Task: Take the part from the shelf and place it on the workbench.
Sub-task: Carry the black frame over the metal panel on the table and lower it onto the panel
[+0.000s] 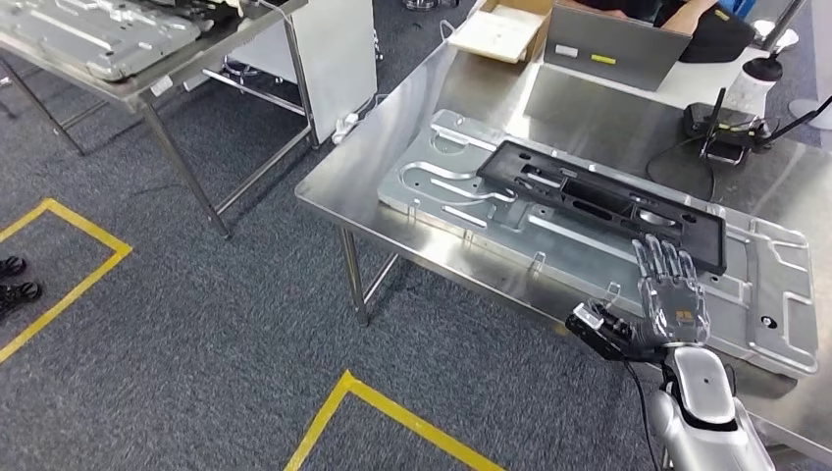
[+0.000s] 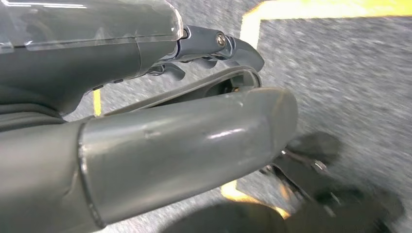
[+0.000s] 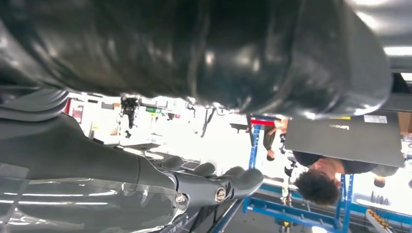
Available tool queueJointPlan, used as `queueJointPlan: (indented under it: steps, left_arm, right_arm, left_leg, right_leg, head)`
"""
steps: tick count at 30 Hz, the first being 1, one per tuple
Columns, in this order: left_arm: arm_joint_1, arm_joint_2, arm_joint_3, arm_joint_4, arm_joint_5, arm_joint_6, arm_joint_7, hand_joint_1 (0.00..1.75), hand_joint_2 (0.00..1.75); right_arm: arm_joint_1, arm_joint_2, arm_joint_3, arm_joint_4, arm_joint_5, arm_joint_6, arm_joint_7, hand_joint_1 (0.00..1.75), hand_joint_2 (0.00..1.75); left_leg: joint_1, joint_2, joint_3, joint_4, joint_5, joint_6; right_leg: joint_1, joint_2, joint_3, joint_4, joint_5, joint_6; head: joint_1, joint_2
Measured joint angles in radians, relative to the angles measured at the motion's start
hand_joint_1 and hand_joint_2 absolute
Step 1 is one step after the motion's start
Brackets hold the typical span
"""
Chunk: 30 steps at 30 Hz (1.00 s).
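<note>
The right hand (image 1: 670, 299) hovers at the near edge of the desk (image 1: 392, 147), fingers stretched flat and apart, grasping nothing; its fingertips (image 1: 659, 253) reach over the near long edge of the black part (image 1: 598, 201). In the right wrist view that hand (image 3: 214, 187) shows the same loose, straight fingers with nothing between them. The left hand (image 2: 214, 46) hangs low over grey carpet and a yellow floor line (image 2: 272, 14), and its fingers look curled in a little with nothing in them, though the blur leaves it unclear whether they are released or clenched. The part is a long, flat black frame lying on top of a larger silver plate (image 1: 785, 294), which itself rests flat on the desk. The part's long axis runs from far-left to near-right across the desk, and its near-right end lies just ahead of the right hand's fingers, so the right hand is plainly the nearer one; the part stretches away from it up and to the left. With the part already lying on the desk, the placing looks done or nearly so, and the hand likely only needs to draw back toward the robot, clear of the near edge. Farther off stand a grey laptop (image 1: 613, 44), a cardboard box (image 1: 500, 29) and a small black device (image 1: 726, 123) with cables. A second table (image 1: 118, 59) with metal plates stands beyond the carpet at far left.
</note>
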<state>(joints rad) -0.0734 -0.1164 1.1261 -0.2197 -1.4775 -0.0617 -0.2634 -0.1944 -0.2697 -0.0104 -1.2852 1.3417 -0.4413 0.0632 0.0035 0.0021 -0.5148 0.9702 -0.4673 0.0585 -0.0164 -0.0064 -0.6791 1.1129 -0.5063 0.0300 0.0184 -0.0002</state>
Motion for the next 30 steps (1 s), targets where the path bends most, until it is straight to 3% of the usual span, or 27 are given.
queueJointPlan:
  steps: [1, 2, 3, 4, 6, 8, 9, 10, 12, 13, 14, 16, 17, 18, 20, 21, 23, 24, 25, 27, 28, 29, 30]
  left_arm:
    - [0.0, 0.0, 0.0, 0.0, 0.0, 0.0, 0.0, 0.0, 0.0]
    - [0.001, 0.0, 0.0, 0.0, 0.0, 0.0, 0.0, 0.0, 0.0]
    - [0.001, 0.0, 0.0, 0.0, 0.0, 0.001, 0.0, 0.0, 0.0]
    - [0.001, 0.0, 0.0, 0.0, 0.0, 0.001, 0.0, 0.0, 0.0]
    - [0.001, 0.0, 0.0, 0.0, 0.0, 0.001, 0.001, 0.0, 0.0]
    - [0.0, -0.001, 0.001, 0.0, 0.001, 0.002, 0.002, 0.0, 0.0]
    - [0.0, -0.001, 0.001, 0.0, 0.001, 0.003, 0.003, 0.0, 0.0]
    - [0.0, -0.001, 0.001, 0.0, 0.001, 0.003, 0.003, 0.0, 0.0]
    - [0.001, 0.0, 0.001, 0.0, 0.001, 0.003, 0.003, 0.0, 0.0]
    - [0.002, 0.0, 0.001, 0.0, 0.001, 0.003, 0.003, 0.0, 0.0]
    - [0.003, 0.0, 0.001, 0.0, 0.001, 0.003, 0.003, 0.0, 0.0]
    - [0.004, -0.001, 0.002, 0.0, 0.001, 0.003, 0.004, 0.0, 0.0]
    - [0.004, -0.001, 0.002, 0.0, 0.001, 0.003, 0.004, 0.0, 0.0]
    - [0.004, -0.001, 0.002, 0.0, 0.001, 0.003, 0.004, 0.0, 0.0]
    - [0.003, -0.001, 0.002, 0.0, 0.001, 0.003, 0.004, 0.0, 0.0]
    - [0.003, -0.001, 0.002, 0.0, 0.001, 0.003, 0.004, 0.0, 0.0]
    - [0.001, 0.0, 0.002, 0.0, 0.002, 0.003, 0.004, 0.0, 0.0]
    - [-0.001, 0.001, 0.002, 0.0, 0.003, 0.004, 0.004, 0.0, 0.0]
    - [-0.002, 0.001, 0.002, 0.0, 0.003, 0.005, 0.004, 0.0, 0.0]
    - [-0.003, 0.0, 0.002, 0.0, 0.005, 0.006, 0.004, 0.0, 0.0]
    - [-0.002, 0.0, 0.003, 0.0, 0.006, 0.006, 0.003, 0.0, 0.0]
    - [-0.001, -0.001, 0.004, 0.0, 0.008, 0.007, 0.003, 0.0, 0.0]
    - [0.0, -0.001, 0.005, 0.0, 0.011, 0.008, 0.003, 0.0, 0.0]
  right_arm:
    - [0.003, 0.001, 0.0, 0.0, 0.003, -0.003, 0.0, 0.0, 0.0]
    - [0.007, 0.002, 0.001, -0.001, 0.005, -0.006, 0.0, 0.0, 0.0]
    - [0.011, 0.004, 0.002, -0.002, 0.007, -0.009, 0.0, 0.0, 0.0]
    - [0.015, 0.006, 0.003, -0.005, 0.009, -0.011, 0.0, 0.0, 0.0]
    - [0.021, 0.012, 0.008, -0.017, 0.014, -0.012, -0.002, 0.0, 0.0]
    - [0.024, 0.019, 0.014, -0.036, 0.016, -0.014, -0.005, 0.0, 0.0]
    - [0.025, 0.022, 0.017, -0.044, 0.016, -0.015, -0.007, 0.0, 0.0]
    - [0.027, 0.025, 0.02, -0.05, 0.017, -0.016, -0.008, 0.0, 0.0]
    - [0.029, 0.029, 0.023, -0.056, 0.017, -0.018, -0.01, 0.0, 0.0]
    - [0.029, 0.031, 0.025, -0.058, 0.017, -0.018, -0.01, 0.0, 0.0]
    - [0.029, 0.033, 0.026, -0.061, 0.017, -0.018, -0.01, 0.0, 0.0]
    - [0.03, 0.037, 0.027, -0.066, 0.017, -0.018, -0.01, 0.0, 0.0]
    - [0.031, 0.039, 0.028, -0.068, 0.017, -0.018, -0.01, 0.0, 0.0]
    - [0.031, 0.04, 0.028, -0.069, 0.017, -0.018, -0.01, 0.0, 0.0]
    - [0.033, 0.041, 0.028, -0.07, 0.017, -0.019, -0.011, 0.0, 0.0]
    - [0.035, 0.042, 0.029, -0.074, 0.017, -0.019, -0.013, 0.0, 0.0]
    - [0.04, 0.045, 0.035, -0.09, 0.02, -0.023, -0.017, 0.0, 0.0]
    - [0.043, 0.047, 0.04, -0.102, 0.025, -0.026, -0.018, 0.0, 0.0]
    - [0.047, 0.051, 0.049, -0.115, 0.033, -0.028, -0.019, 0.0, 0.0]
    - [0.058, 0.059, 0.069, -0.143, 0.052, -0.032, -0.017, 0.0, 0.0]
    - [0.067, 0.063, 0.08, -0.158, 0.062, -0.034, -0.016, 0.0, 0.0]
    - [0.079, 0.067, 0.092, -0.175, 0.068, -0.036, -0.014, 0.0, 0.0]
    - [0.093, 0.071, 0.106, -0.194, 0.072, -0.04, -0.013, 0.0, 0.0]
  left_leg:
    - [-0.001, 0.001, -0.017, 0.001, 0.012, 0.003]
    - [-0.001, 0.001, -0.034, 0.003, 0.024, 0.003]
    - [-0.002, 0.001, -0.052, 0.006, 0.035, 0.001]
    - [-0.001, 0.001, -0.07, 0.012, 0.045, -0.001]
    - [0.002, 0.001, -0.107, 0.03, 0.06, -0.01]
    - [0.001, 0.0, -0.132, 0.05, 0.071, -0.023]
    - [0.0, 0.0, -0.138, 0.056, 0.076, -0.029]
    - [-0.001, 0.0, -0.141, 0.058, 0.083, -0.036]
    - [0.001, -0.002, -0.144, 0.058, 0.095, -0.049]
    - [0.002, -0.002, -0.151, 0.067, 0.081, -0.055]
    - [0.005, -0.003, -0.162, 0.092, 0.045, -0.059]
    - [0.007, -0.003, -0.193, 0.2, -0.067, -0.067]
    - [0.008, -0.003, -0.205, 0.264, -0.109, -0.069]
    - [0.008, -0.003, -0.208, 0.316, -0.124, -0.069]
    - [0.007, -0.003, -0.172, 0.337, -0.087, -0.064]
    - [0.006, -0.003, -0.128, 0.296, -0.062, -0.058]
    - [0.0, -0.004, -0.005, 0.145, -0.059, -0.043]
    - [-0.004, -0.004, 0.044, 0.075, -0.073, -0.037]
    - [-0.009, -0.004, 0.073, 0.028, -0.086, -0.033]
    - [-0.011, -0.002, 0.074, -0.001, -0.077, -0.023]
    - [-0.01, -0.001, 0.066, -0.005, -0.063, -0.015]
    - [-0.008, 0.001, 0.055, -0.009, -0.049, -0.007]
    - [-0.006, 0.003, 0.041, -0.012, -0.034, -0.001]
  right_leg:
    - [-0.002, 0.001, -0.014, 0.062, -0.049, 0.004]
    - [-0.003, 0.001, -0.022, 0.121, -0.077, 0.007]
    - [-0.005, 0.002, -0.02, 0.161, -0.081, 0.011]
    - [-0.007, 0.002, -0.005, 0.171, -0.063, 0.014]
    - [-0.013, 0.002, 0.074, 0.091, -0.013, 0.019]
    - [-0.012, 0.005, 0.167, -0.038, -0.022, 0.016]
    - [-0.01, 0.008, 0.191, -0.079, -0.037, 0.01]
    - [-0.006, 0.01, 0.198, -0.096, -0.047, 0.002]
    - [-0.006, 0.008, 0.184, -0.096, -0.034, -0.019]
    - [-0.006, 0.005, 0.174, -0.095, -0.023, -0.029]
    - [-0.007, 0.003, 0.161, -0.097, -0.01, -0.039]
    - [-0.004, 0.0, 0.129, -0.096, 0.016, -0.05]
    - [-0.002, 0.0, 0.112, -0.095, 0.029, -0.052]
    - [0.001, -0.001, 0.095, -0.093, 0.042, -0.053]
    - [0.007, -0.001, 0.059, -0.088, 0.067, -0.052]
    - [0.009, -0.002, 0.042, -0.086, 0.079, -0.052]
    - [0.014, -0.002, 0.02, -0.083, 0.101, -0.047]
    - [0.015, -0.003, 0.015, -0.083, 0.112, -0.042]
    - [0.013, -0.004, 0.013, -0.085, 0.123, -0.037]
    - [0.009, -0.005, 0.01, -0.092, 0.14, -0.025]
    - [0.007, -0.004, 0.005, -0.088, 0.129, -0.02]
    - [0.006, -0.002, -0.003, -0.069, 0.096, -0.015]
    - [0.004, 0.0, -0.014, -0.029, 0.044, -0.011]
  head:
    - [0.0, 0.0]
    - [0.0, 0.0]
    - [0.0, 0.0]
    - [0.0, 0.0]
    - [0.0, 0.0]
    - [-0.001, 0.0]
    - [-0.001, 0.0]
    - [-0.002, 0.0]
    - [-0.002, 0.0]
    - [-0.003, 0.0]
    - [-0.003, 0.0]
    - [-0.004, 0.0]
    - [-0.004, 0.0]
    - [-0.004, 0.0]
    - [-0.004, 0.0]
    - [-0.004, 0.0]
    - [-0.004, 0.0]
    - [-0.004, 0.0]
    - [-0.004, 0.0]
    - [-0.003, 0.0]
    - [-0.003, 0.0]
    - [-0.003, 0.0]
    - [-0.003, 0.0]
